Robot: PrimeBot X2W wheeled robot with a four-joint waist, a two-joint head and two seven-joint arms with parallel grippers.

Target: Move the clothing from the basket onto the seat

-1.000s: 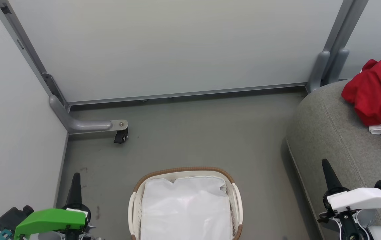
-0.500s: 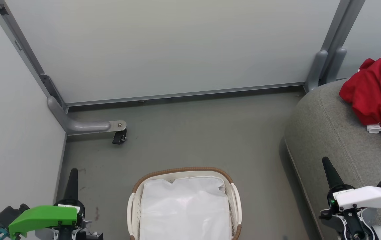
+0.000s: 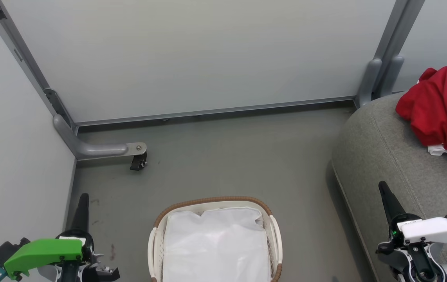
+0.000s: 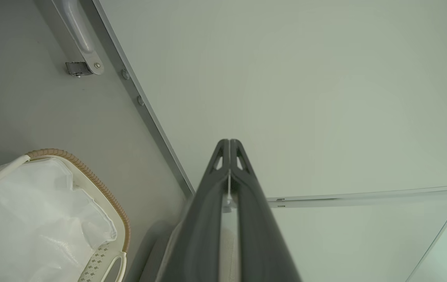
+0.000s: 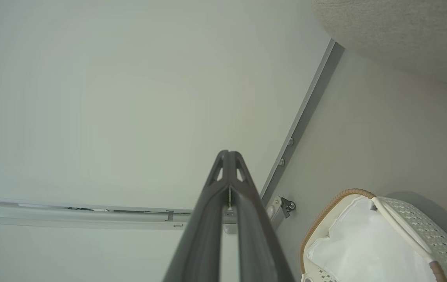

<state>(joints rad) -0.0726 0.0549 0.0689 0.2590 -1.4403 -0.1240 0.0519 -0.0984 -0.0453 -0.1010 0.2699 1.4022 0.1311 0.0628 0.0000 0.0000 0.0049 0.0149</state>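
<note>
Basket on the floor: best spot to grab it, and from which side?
Probably the right handle of the basket, approached from above with the right pincer: it is a thin loop standing off the wall, on that arm's side. The white liner would likely just pull out.

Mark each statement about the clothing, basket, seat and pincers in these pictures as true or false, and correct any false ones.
1. The red clothing lies on the grey seat. True.
2. The basket stands on the floor, apart from the seat. True.
3. Red garments fill the basket. False: a white liner lies inside, with no red on it.
4. Both pincers are open. False: the left pincer and the right pincer are shut, holding nothing.
</note>
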